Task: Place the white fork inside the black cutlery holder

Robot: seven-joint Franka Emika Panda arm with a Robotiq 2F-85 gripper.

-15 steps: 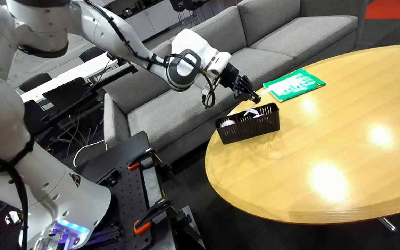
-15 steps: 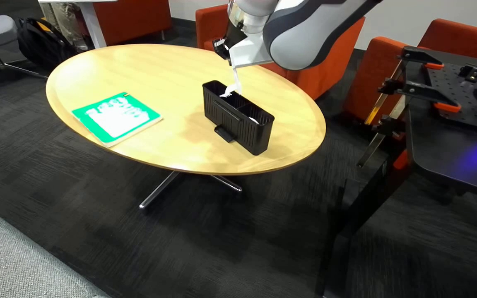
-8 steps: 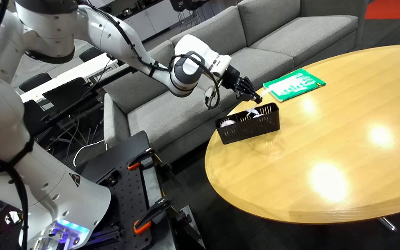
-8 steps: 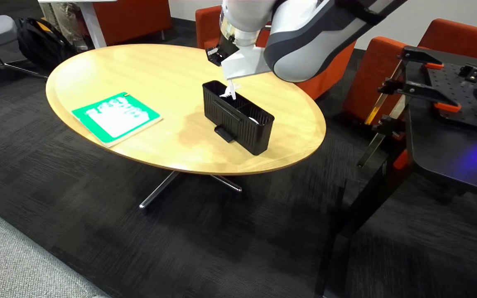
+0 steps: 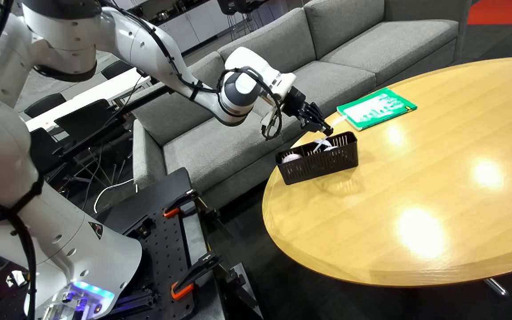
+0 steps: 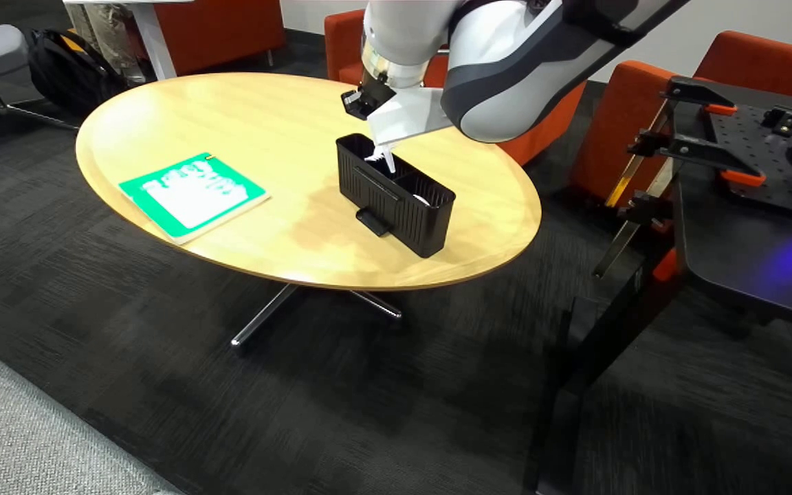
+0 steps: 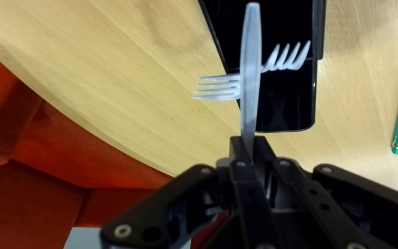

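My gripper [image 5: 328,130] is shut on the white fork [image 7: 250,69]; in the wrist view its fingertips pinch the slender shaft. The handle end points away from the gripper, down toward the black cutlery holder [image 5: 322,168]. The handle also shows in an exterior view [image 6: 390,161] over the holder's opening; I cannot tell how far below the rim it reaches. The held fork's tines are not seen in the wrist view. The holder [image 6: 396,199] stands upright on the table. Two other white fork heads [image 7: 219,90] [image 7: 287,62] show at its opening.
A green-and-white card [image 5: 377,109] lies on the oval wooden table [image 5: 442,169] beyond the holder. The holder stands near the table's rounded edge. A grey sofa [image 5: 256,138] runs alongside the table. Red chairs [image 6: 547,124] stand behind it.
My gripper has moved down with the fork, and the fork's handle end is lower at the holder's opening. The fork has tilted somewhat. The holder and card have not moved.
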